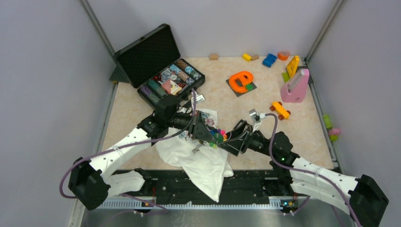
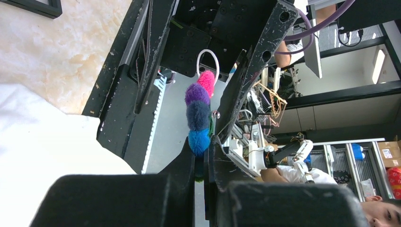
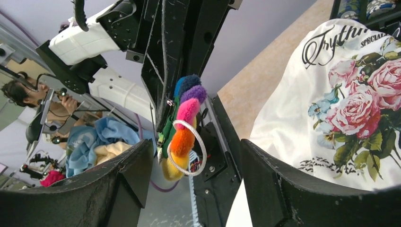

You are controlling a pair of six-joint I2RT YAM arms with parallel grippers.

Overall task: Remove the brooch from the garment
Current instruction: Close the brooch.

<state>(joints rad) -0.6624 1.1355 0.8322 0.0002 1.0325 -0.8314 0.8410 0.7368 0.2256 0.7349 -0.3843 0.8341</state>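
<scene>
The shirt [image 3: 293, 118] carries dark script that reads "Tryth…" before it runs out of view, with small capitals "SPECIAL" beside it and pink roses with green leaves below. Both arms reach inward over the table [image 1: 142, 109], their hands nose to nose above the shirt, which spills past the table's near edge. The left hand [image 2: 202, 152] is clenched on the brooch [image 3: 187, 113] — a row of fuzzy beads in blue, purple, pink, orange and yellow, with a white ring — holding it in the air, apart from the cloth. The right hand [image 3: 196, 151] is released, its fingers spread wide on either side of the brooch without touching it.
</scene>
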